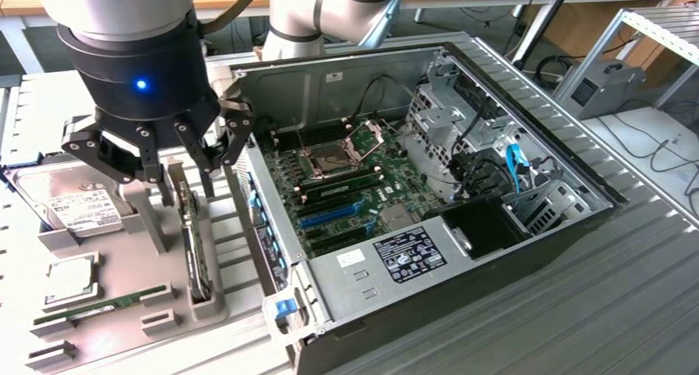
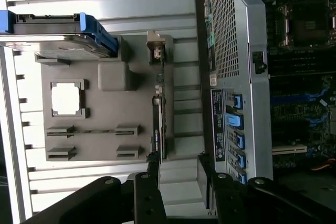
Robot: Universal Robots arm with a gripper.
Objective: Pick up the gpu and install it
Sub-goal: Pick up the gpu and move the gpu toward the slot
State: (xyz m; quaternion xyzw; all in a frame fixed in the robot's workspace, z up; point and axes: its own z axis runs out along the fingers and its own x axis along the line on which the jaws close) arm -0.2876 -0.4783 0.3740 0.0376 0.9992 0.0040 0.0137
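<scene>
Right, fingers (image 2: 203, 170) partly open, nothing held, gripper (image 1: 175, 164) hovering above the gpu (image 1: 198, 259), which stands on edge in the grey holder (image 1: 114, 322) beside the open case (image 1: 317, 84). Best to centre the jaws astride the card's top edge and descend squarely.

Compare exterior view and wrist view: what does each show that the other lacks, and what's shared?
Exterior view: the arm's black wrist housing with its blue light, and the blue cable beside the case's metal drive cage.
Wrist view: the case's perforated silver rear panel, face-on.
Shared: the open black gripper over the flat green gpu standing on edge in the grey plastic holder, the silver hard drive with white label, the motherboard's square processor socket.
</scene>
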